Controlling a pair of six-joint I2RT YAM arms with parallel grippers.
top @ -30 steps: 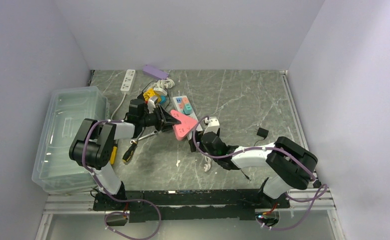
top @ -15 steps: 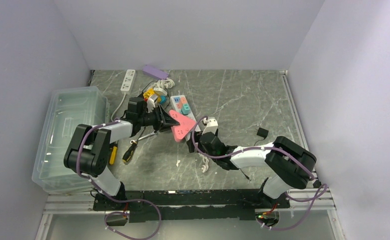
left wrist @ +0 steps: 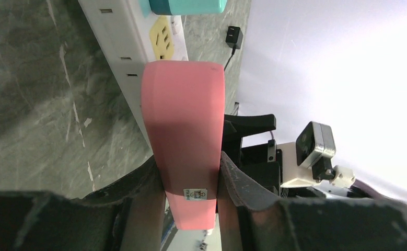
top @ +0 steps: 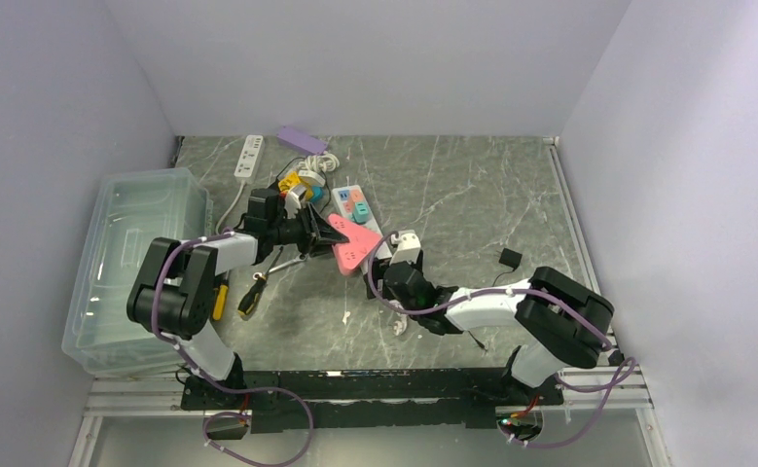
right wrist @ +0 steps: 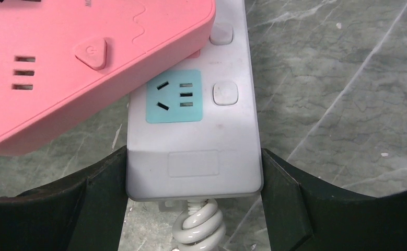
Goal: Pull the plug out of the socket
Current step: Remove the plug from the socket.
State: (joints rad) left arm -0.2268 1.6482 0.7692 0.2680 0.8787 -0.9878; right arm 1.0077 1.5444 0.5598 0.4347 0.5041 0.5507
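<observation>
Pink strip (left wrist: 183,130), tiny sticker (left wrist: 197,194) unreadable, power-symbol button (right wrist: 90,52), white strip (right wrist: 193,136)

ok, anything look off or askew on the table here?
Yes: the pink socket block, clamped in the left gripper, sits crooked across the white power strip and covers part of its top face. The right gripper grips the strip's cord end. No damage or spill shows.

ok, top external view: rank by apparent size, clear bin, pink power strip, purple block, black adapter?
1. clear bin, largest by far
2. pink power strip, partly hidden
3. purple block, sits farther back, so fairly close to the strip
4. black adapter, smallest
</observation>
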